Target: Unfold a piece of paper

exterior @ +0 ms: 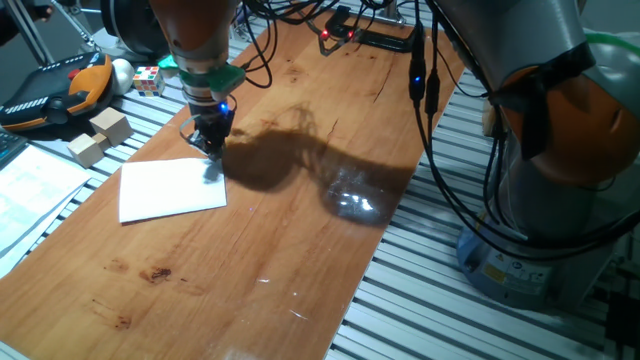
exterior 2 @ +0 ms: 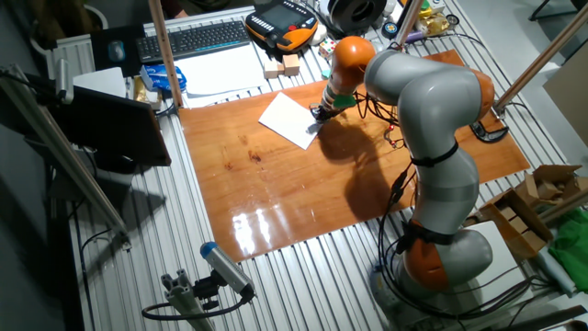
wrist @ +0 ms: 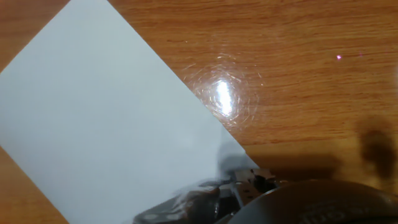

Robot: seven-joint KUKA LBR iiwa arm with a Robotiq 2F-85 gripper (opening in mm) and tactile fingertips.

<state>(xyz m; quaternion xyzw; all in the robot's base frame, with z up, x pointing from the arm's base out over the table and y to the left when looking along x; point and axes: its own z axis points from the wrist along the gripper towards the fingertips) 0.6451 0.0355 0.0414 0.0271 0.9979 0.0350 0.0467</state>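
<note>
Paper: the piece of paper (exterior: 170,189) lies flat on the bench (exterior: 300,250), a plain white thin rectangle, matte, no print on it.
Paper up close: in the hand view the piece of paper (wrist: 106,124) runs diagonally, edges straight and crisp, one corner reaching right under my fingers.
End effector: my end effector (exterior: 211,152) is down at the sheet's corner nearest my arm; whether my fingers are pinching the corner or just resting on it, I cannot tell.
Other side: from the other fixed view my end effector (exterior 2: 321,116) sits at the edge of the piece of paper (exterior 2: 289,118).
Bench surface: glossy orange-brown wood with grain, throwing back a bright lamp glare.
Wooden blocks: pale wooden blocks (exterior: 100,135), squared off, sit beyond the sheet, off the board.
Cube: a small coloured puzzle cube (exterior: 148,79) sits farther back.
</note>
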